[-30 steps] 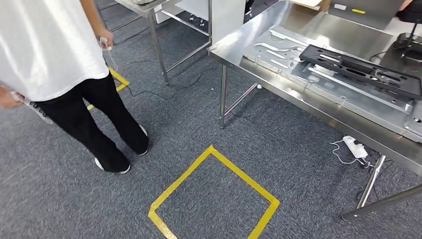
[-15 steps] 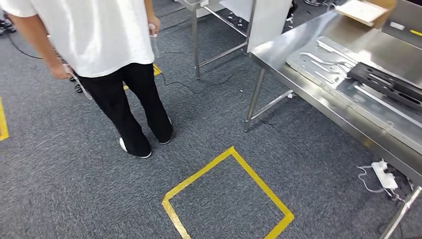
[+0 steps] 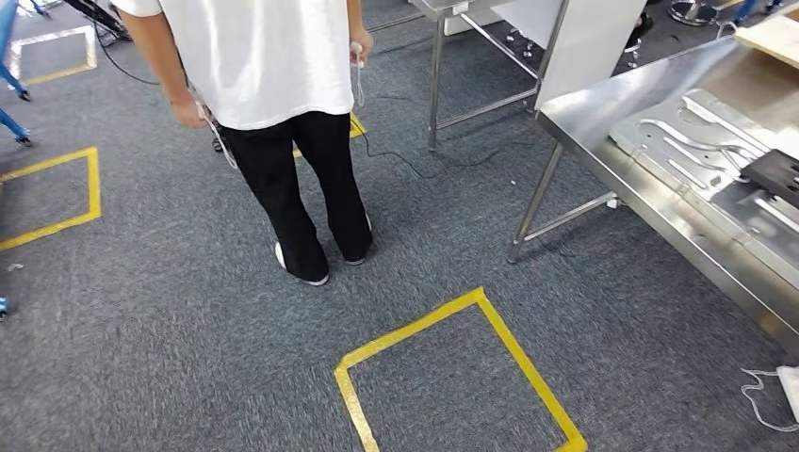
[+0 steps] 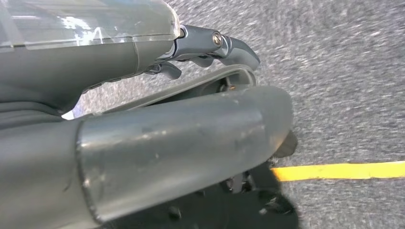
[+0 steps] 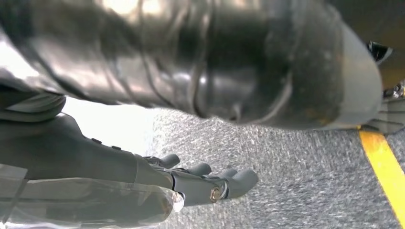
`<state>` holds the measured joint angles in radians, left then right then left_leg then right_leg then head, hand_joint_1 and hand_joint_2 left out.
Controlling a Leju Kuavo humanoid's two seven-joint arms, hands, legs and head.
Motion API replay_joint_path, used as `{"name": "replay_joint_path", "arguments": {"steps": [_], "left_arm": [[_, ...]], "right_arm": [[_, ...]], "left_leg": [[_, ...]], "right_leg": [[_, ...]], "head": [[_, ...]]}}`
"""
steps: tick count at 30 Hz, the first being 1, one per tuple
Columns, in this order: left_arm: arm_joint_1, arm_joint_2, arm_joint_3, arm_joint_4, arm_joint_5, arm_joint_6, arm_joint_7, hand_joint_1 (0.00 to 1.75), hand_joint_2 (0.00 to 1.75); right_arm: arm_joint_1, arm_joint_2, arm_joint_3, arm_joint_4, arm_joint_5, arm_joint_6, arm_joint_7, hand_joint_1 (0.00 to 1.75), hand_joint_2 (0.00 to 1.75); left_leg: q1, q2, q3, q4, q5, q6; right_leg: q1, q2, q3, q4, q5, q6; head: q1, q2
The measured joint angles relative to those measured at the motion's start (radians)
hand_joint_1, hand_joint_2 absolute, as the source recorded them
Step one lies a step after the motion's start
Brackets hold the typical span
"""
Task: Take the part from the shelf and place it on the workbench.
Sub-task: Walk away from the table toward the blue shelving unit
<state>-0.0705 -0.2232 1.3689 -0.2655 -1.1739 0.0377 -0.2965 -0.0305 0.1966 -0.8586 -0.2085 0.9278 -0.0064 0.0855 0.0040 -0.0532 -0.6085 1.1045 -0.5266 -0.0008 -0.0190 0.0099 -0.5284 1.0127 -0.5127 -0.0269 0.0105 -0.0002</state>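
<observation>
Both hands hang empty over carpet, left hand (image 4: 210, 47) and right hand (image 5: 200, 183) with fingers loosely extended. Workbench (image 3: 603, 104) stands right of a person (image 3: 273, 85).

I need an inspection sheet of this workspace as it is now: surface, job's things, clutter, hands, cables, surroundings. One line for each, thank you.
Surface: steel workbench at right, above grey carpet.
Job's things: black part lies on a metal plate on the workbench; shelf: nothing seen.
Clutter: white power strip on the carpet.
Hands: left hand and right hand hang over the carpet, holding nothing.
Cables: black cable on the carpet.
Surroundings: person standing; yellow tape square.
</observation>
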Motion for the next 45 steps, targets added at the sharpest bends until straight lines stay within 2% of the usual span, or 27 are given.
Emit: {"name": "replay_joint_path", "arguments": {"steps": [2,4,6,8,9,10,12,13,15,16,18,19,20,22,23,24,26,28,30,32,34,35,37,39,41,43,45], "left_arm": [[-0.002,0.0,0.0,0.0,-0.001,0.0,0.0,0.0,0.0],[-0.001,0.0,0.0,0.0,-0.001,-0.001,0.0,0.0,0.0],[0.001,0.0,0.0,0.0,-0.002,-0.001,0.0,0.0,0.0],[0.0,0.0,-0.001,0.0,-0.002,-0.001,0.0,0.0,0.0],[-0.001,0.0,-0.001,0.0,-0.003,0.0,0.0,0.0,0.0],[-0.002,0.0,-0.002,0.0,-0.003,0.0,0.0,0.0,0.0],[-0.001,0.001,-0.002,0.0,-0.003,0.0,0.0,0.0,0.0],[0.0,0.001,-0.002,0.0,-0.004,0.0,0.0,0.0,0.0],[-0.001,0.002,-0.002,-0.001,-0.005,0.0,0.001,0.0,0.0],[-0.001,0.002,-0.002,-0.001,-0.005,0.0,0.002,0.0,0.0],[-0.002,0.002,-0.002,-0.001,-0.008,0.0,0.003,0.0,0.0],[-0.002,0.002,-0.002,-0.001,-0.009,0.0,0.004,0.0,0.0],[-0.002,0.002,-0.002,-0.001,-0.01,0.0,0.005,0.0,0.0],[-0.002,0.002,-0.002,-0.001,-0.01,0.001,0.005,0.0,0.0],[-0.003,0.001,-0.002,-0.001,-0.01,0.001,0.005,0.0,0.0],[-0.004,0.0,-0.002,-0.001,-0.01,0.001,0.006,0.0,0.0],[-0.004,-0.001,-0.002,-0.001,-0.01,0.001,0.006,0.0,0.0],[-0.001,0.0,-0.002,-0.001,-0.01,0.001,0.006,0.0,0.0],[-0.001,0.0,-0.002,-0.001,-0.01,0.002,0.006,0.0,0.0],[-0.004,0.0,-0.002,-0.001,-0.01,0.002,0.006,0.0,0.0],[-0.004,0.0,-0.002,-0.001,-0.011,0.001,0.006,0.0,0.0],[-0.003,0.0,-0.002,-0.001,-0.011,0.001,0.006,0.0,0.0],[-0.001,0.0,-0.003,-0.001,-0.012,0.001,0.007,0.0,0.0],[-0.002,0.0,-0.003,-0.001,-0.012,0.0,0.007,0.0,0.0],[-0.002,0.0,-0.004,-0.001,-0.012,-0.001,0.007,0.0,0.0],[0.0,0.002,-0.005,-0.001,-0.012,-0.001,0.008,0.0,0.0],[0.0,0.003,-0.006,-0.001,-0.013,-0.001,0.008,0.0,0.0]], "right_arm": [[0.003,0.0,0.0,0.0,0.0,0.0,0.0,0.0,0.0],[0.003,0.0,0.0,0.001,0.0,0.001,0.001,0.0,0.0],[0.002,0.0,0.0,0.001,0.0,0.0,0.001,0.0,0.0],[0.0,0.0,0.0,0.001,0.001,0.0,0.001,0.0,0.0],[0.0,0.001,0.0,0.001,0.001,0.001,0.001,0.0,0.0],[-0.001,0.001,0.0,0.001,0.002,0.001,0.001,0.0,0.0],[-0.004,0.003,0.0,0.001,0.003,0.001,0.0,0.0,0.0],[-0.005,0.004,0.0,0.001,0.004,0.001,0.0,0.0,0.0],[-0.004,0.005,0.0,0.001,0.005,0.001,0.0,0.0,0.0],[-0.002,0.005,0.0,0.001,0.005,0.001,0.0,0.0,0.0],[0.0,0.005,0.0,0.001,0.008,0.001,0.0,0.0,0.0],[0.001,0.005,0.0,0.001,0.01,0.001,0.001,0.0,0.0],[0.001,0.005,0.0,0.001,0.012,0.001,0.001,0.0,0.0],[0.002,0.005,0.0,0.001,0.016,0.002,0.001,0.0,0.0],[0.003,0.005,0.0,0.001,0.017,0.002,0.001,0.0,0.0],[0.004,0.004,0.0,0.001,0.017,0.002,0.001,0.0,0.0],[0.002,0.004,0.0,0.001,0.018,0.002,0.002,0.0,0.0],[-0.001,0.005,0.0,0.001,0.018,0.002,0.002,0.0,0.0],[0.0,0.007,0.0,0.001,0.018,0.002,0.002,0.0,0.0],[0.003,0.008,0.0,0.001,0.018,0.002,0.001,0.0,0.0],[0.004,0.008,0.0,0.001,0.018,0.002,0.001,0.0,0.0],[0.003,0.008,0.0,0.001,0.018,0.002,0.002,0.0,0.0],[0.002,0.008,0.0,0.001,0.018,0.002,0.002,0.0,0.0],[0.001,0.008,0.0,0.001,0.019,0.002,0.004,0.0,0.0],[-0.001,0.008,0.0,0.001,0.019,0.002,0.004,0.0,0.0],[-0.007,0.008,0.0,0.001,0.019,0.002,0.004,0.0,0.0],[-0.009,0.008,0.0,0.001,0.019,0.002,0.004,0.0,0.0]], "left_leg": [[0.003,0.037,-0.065,0.136,-0.067,-0.009],[0.007,0.046,-0.093,0.199,-0.079,-0.013],[0.009,0.059,-0.039,0.103,-0.02,-0.013],[0.005,0.101,0.036,-0.039,0.029,-0.005],[0.002,0.116,0.055,-0.078,0.039,0.001],[-0.002,0.124,0.061,-0.092,0.038,0.005],[-0.003,0.104,0.061,-0.096,0.042,0.016],[-0.001,0.094,0.063,-0.101,0.045,0.021],[0.004,0.073,0.067,-0.111,0.054,0.034],[0.004,0.063,0.066,-0.112,0.055,0.038],[0.002,0.04,0.063,-0.111,0.057,0.043],[0.0,0.026,0.063,-0.11,0.056,0.043],[-0.001,0.01,0.065,-0.109,0.056,0.043],[-0.001,-0.019,0.069,-0.107,0.053,0.042],[-0.002,-0.032,0.069,-0.105,0.051,0.039],[-0.001,-0.044,0.066,-0.103,0.05,0.036],[0.004,-0.066,0.057,-0.102,0.052,0.024],[0.008,-0.081,0.052,-0.102,0.052,0.01],[0.005,-0.04,0.03,-0.057,0.023,0.002],[0.006,0.02,-0.034,0.069,-0.04,-0.005],[0.013,0.04,-0.094,0.178,-0.074,-0.015],[0.018,0.045,-0.097,0.183,-0.062,-0.019],[0.027,0.064,-0.041,0.072,0.009,-0.026],[0.025,0.095,0.027,-0.056,0.057,-0.025],[0.016,0.101,0.044,-0.092,0.06,-0.012],[0.013,0.084,0.042,-0.095,0.062,0.004],[0.014,0.067,0.043,-0.101,0.065,0.019]], "right_leg": [[0.004,-0.03,-0.001,0.0,-0.002,-0.005],[0.006,-0.059,0.0,0.0,-0.005,-0.005],[0.007,-0.082,0.006,0.001,-0.009,-0.001],[0.009,-0.102,0.014,0.001,-0.015,0.006],[0.011,-0.11,0.017,0.001,-0.017,0.012],[0.012,-0.118,0.019,0.0,-0.019,0.017],[0.012,-0.131,0.025,-0.003,-0.022,0.029],[0.011,-0.12,0.027,0.001,-0.028,0.035],[0.007,-0.066,0.002,0.06,-0.072,0.043],[0.006,-0.036,-0.027,0.122,-0.106,0.045],[0.006,-0.014,-0.096,0.252,-0.157,0.046],[0.006,-0.012,-0.115,0.281,-0.154,0.045],[0.006,-0.011,-0.115,0.269,-0.128,0.043],[0.007,0.01,-0.072,0.149,-0.04,0.035],[0.006,0.04,-0.048,0.085,-0.008,0.029],[0.007,0.065,-0.032,0.039,0.011,0.024],[0.009,0.09,-0.023,0.011,0.013,0.017],[0.009,0.064,-0.015,-0.003,0.017,0.009],[0.005,0.032,0.0,-0.022,0.022,-0.003],[0.006,-0.002,0.008,-0.03,0.021,-0.01],[0.007,-0.035,0.011,-0.03,0.016,-0.01],[0.006,-0.049,0.013,-0.029,0.013,-0.007],[0.004,-0.072,0.023,-0.027,0.004,0.002],[0.006,-0.091,0.03,-0.021,-0.008,0.016],[0.008,-0.104,0.034,-0.017,-0.016,0.03],[0.003,-0.11,0.04,-0.017,-0.02,0.042],[-0.003,-0.075,0.024,0.022,-0.052,0.049]], "head": [[0.0,0.0],[0.0,0.0],[-0.001,0.0],[0.0,0.0],[0.0,0.0],[0.0,0.0],[0.0,0.0],[0.0,0.0],[0.0,0.0],[0.0,0.0],[0.0,0.0],[0.0,0.0],[0.0,0.0],[0.0,0.0],[0.0,0.0],[0.0,0.0],[0.001,0.0],[0.001,0.0],[-0.001,0.0],[-0.002,0.0],[-0.002,0.0],[-0.002,0.0],[-0.002,0.0],[-0.001,0.0],[0.0,0.0],[0.001,0.0],[0.001,0.0]]}}
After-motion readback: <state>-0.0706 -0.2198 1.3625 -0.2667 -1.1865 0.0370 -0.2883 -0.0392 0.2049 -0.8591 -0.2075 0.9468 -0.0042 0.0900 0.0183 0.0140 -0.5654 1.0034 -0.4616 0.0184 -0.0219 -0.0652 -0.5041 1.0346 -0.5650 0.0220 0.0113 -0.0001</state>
